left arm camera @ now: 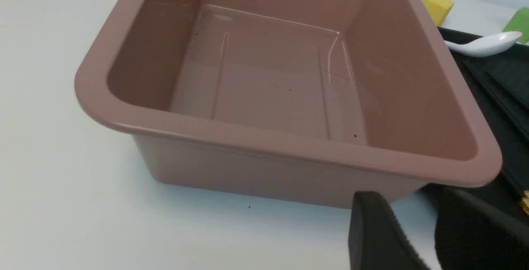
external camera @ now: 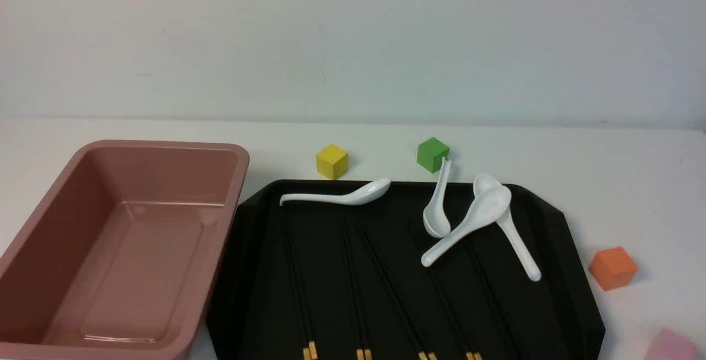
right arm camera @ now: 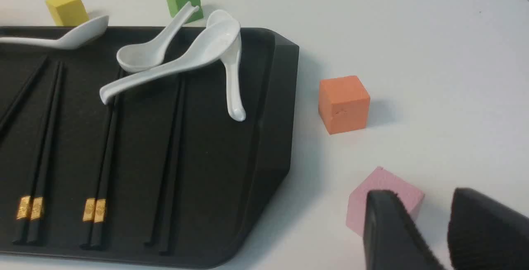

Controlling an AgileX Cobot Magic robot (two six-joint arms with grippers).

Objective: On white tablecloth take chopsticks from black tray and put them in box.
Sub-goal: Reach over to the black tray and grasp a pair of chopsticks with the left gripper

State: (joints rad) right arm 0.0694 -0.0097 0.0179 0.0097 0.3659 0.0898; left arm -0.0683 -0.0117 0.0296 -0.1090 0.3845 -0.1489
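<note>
Left gripper (left arm camera: 409, 199) & right gripper (right arm camera: 425, 197) hang w/ fingers apart, empty. Five prs of chopsticks (right arm camera: 103, 158) lie in black tray (external camera: 573, 272), gold ends at its near edge. Box (external camera: 165, 144), white tablecloth's (external camera: 634, 183) left side, has nothing in it, so none moved yet.

I see five pairs of black chopsticks (external camera: 299, 294) lying flat and roughly parallel in the matte black tray (external camera: 557, 222), with their gold-banded ends toward the robot. The dusty-pink box (external camera: 71, 205) sits upright right beside the tray's left edge. Both rest on the white tablecloth (external camera: 606, 156).
</note>
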